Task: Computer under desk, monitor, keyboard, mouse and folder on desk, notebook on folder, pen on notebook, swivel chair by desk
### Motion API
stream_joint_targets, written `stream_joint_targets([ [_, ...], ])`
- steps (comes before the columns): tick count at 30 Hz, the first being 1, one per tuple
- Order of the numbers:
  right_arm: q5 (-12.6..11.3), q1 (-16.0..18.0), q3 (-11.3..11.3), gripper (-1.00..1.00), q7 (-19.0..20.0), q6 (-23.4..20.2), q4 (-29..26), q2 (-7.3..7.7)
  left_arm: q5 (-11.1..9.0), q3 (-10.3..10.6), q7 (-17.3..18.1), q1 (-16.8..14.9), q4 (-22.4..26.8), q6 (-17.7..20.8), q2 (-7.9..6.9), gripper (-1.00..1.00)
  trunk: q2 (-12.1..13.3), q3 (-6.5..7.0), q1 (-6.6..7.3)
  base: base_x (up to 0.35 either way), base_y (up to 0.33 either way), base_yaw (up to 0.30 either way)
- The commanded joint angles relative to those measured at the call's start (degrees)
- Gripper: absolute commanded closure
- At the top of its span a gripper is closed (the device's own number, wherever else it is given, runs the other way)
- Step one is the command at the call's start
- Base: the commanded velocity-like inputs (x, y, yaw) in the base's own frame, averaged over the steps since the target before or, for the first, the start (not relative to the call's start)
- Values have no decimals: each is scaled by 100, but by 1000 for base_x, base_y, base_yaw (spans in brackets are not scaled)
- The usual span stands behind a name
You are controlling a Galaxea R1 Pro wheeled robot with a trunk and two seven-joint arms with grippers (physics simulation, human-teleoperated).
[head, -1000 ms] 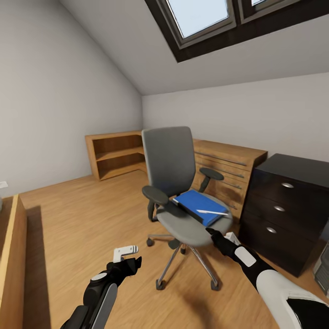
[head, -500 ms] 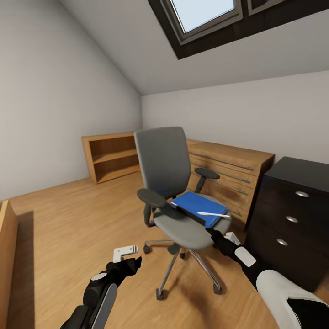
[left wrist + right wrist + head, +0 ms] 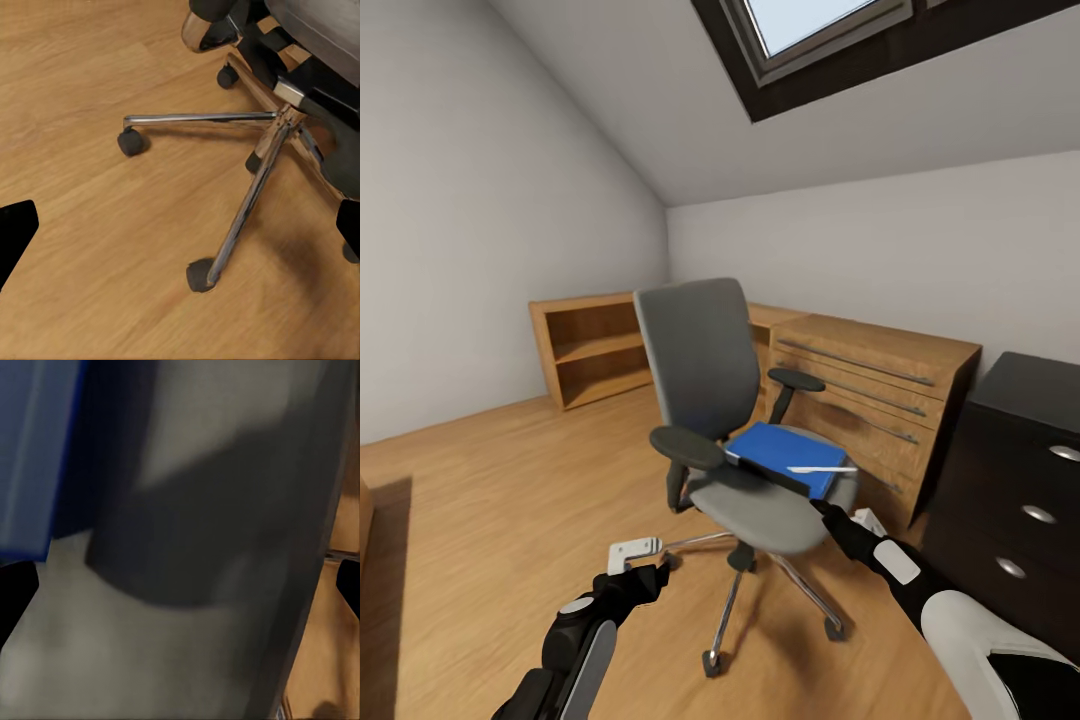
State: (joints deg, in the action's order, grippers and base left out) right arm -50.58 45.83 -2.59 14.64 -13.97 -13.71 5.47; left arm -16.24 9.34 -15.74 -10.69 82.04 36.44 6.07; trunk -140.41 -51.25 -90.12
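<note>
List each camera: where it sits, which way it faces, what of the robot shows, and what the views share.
Head view: on the head, looking forward and down at the swivel chair carrying the blue folder; both arms show, left tool and right tool.
Left wrist view: near the left tool, facing the floor and chair base.
Right wrist view: near the right tool, close on the seat and folder.
Shared: the chair.

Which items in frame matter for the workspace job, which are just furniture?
Task items:
- swivel chair
- blue folder on its seat
- pen lying on the folder
- right gripper at the seat's front edge

Bystanders:
- open wooden shelf
- wooden drawer unit
- black cabinet
</note>
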Motion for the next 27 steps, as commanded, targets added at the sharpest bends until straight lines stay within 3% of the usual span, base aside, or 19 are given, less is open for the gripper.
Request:
stream_joint_targets([
  [1,-71,5,-30,-100,30,-44,-9,-2,-60,7,-52,-4,5,18,0,-100,-2,-5,-2,321,0,0],
  [6,-74,5,-31,-100,28,-44,-9,-2,-63,10,-58,-4,-15,25,6,-100,-2,-5,-2,185,0,0],
  [13,-75,5,-29,-100,23,-43,-9,-19,-58,16,-63,-4,-259,30,14,-100,-2,-5,-2,-295,0,0],
  [16,-60,5,-36,-100,17,0,42,-276,-55,-16,-63,-4,-259,30,7,-100,-2,-5,-2,-68,0,0],
  [22,-38,5,-32,-100,20,15,214,-499,-55,-36,-61,-4,-259,27,0,-100,-2,-5,-2,-7,0,0],
  [23,47,-1,-28,-100,18,17,240,-689,-55,-37,-61,-4,-259,25,0,-100,-2,-5,-2,0,0,0],
  [27,296,-13,-29,-100,14,13,256,-833,-55,-37,-65,-4,-259,24,0,-100,-2,-8,-2,0,0,13],
])
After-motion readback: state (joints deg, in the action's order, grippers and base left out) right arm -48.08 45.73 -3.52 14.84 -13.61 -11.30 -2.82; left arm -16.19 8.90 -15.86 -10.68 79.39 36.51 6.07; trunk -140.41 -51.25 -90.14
